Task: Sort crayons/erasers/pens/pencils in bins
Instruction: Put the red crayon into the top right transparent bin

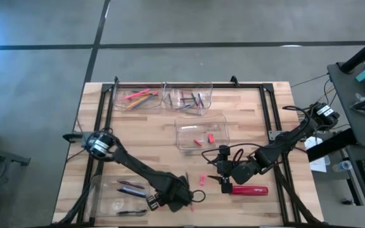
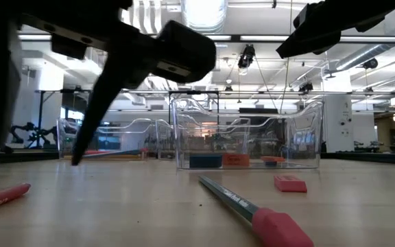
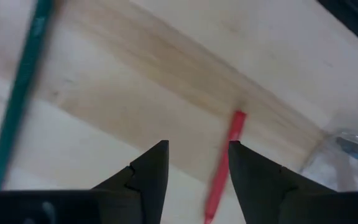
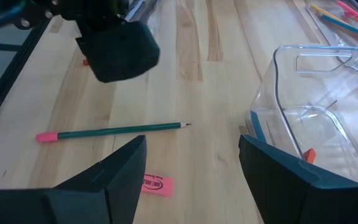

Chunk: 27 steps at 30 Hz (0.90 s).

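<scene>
Most sticks and erasers sit in the bins; we see a green pencil, pink eraser and red stick loose near the table's front edge, both the left gripper and right gripper part-open and empty.

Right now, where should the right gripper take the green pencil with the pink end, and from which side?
Probably at the middle of the green pencil, from straight above. It lies flat and alone on the table, so the thin shaft is free on both sides. The pink eraser lies apart from it. The right gripper is open.
</scene>
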{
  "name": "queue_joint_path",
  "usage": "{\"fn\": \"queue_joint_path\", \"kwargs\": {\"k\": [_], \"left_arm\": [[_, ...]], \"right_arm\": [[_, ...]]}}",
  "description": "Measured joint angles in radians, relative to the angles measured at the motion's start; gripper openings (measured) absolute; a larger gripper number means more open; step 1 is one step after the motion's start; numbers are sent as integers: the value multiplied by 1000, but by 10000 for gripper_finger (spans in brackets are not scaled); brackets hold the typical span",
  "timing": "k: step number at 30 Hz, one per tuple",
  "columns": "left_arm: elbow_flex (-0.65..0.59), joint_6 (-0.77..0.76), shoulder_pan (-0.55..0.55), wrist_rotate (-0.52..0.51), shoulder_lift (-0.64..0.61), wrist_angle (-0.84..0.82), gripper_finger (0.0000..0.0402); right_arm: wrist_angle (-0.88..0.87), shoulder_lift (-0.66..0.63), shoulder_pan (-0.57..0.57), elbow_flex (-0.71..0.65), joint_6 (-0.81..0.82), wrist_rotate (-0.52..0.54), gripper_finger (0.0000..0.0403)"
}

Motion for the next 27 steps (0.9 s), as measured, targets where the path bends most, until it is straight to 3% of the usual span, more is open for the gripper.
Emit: {"fn": "queue_joint_path", "kwargs": {"k": [14, 21, 27], "left_arm": [[-3, 59, -69, -53, 3, -8, 148], [99, 36, -61, -93, -2, -114, 148], [106, -192, -24, -82, -3, -120, 147]], "right_arm": [[1, 0, 0, 0, 1, 0, 244], [0, 0, 0, 0, 1, 0, 244], [1, 0, 0, 0, 1, 0, 244]]}}
